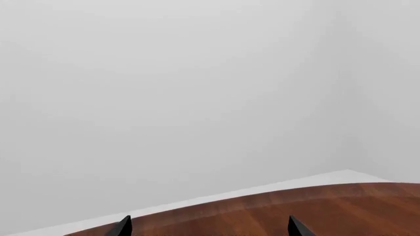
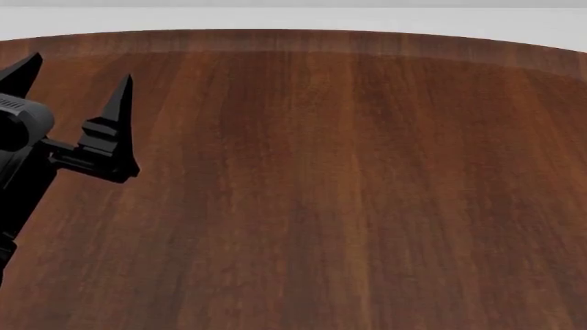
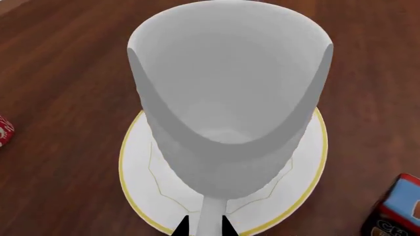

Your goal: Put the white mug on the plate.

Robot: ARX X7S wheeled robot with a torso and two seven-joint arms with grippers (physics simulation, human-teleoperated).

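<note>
Mug: white mug (image 3: pixel 229 98) held by my right gripper (image 3: pixel 204 227), whose tips pinch what I take to be its handle; it sits over the plate (image 3: pixel 141 172), open mouth facing my wrist camera.
Contact: I cannot tell whether the base touches the plate or hangs just above it.
Step in hand: setting the mug down. I judge it best to lower straight, keep it upright and centred inside the gold rim, and only spread my fingers once the base sits flat.
Risk: letting go early or tilted could tip it toward the plate's edge.
Neighbours: red patterned object (image 3: pixel 4 132) at one side, boxy red and dark object (image 3: pixel 397 211) at the other, both apart from the plate.
Left gripper (image 2: pixel 78 82): fingers spread wide, holding nothing, above bare table (image 2: pixel 348 192).
Count: one white mug, one plate, two bystanders, two grippers.
</note>
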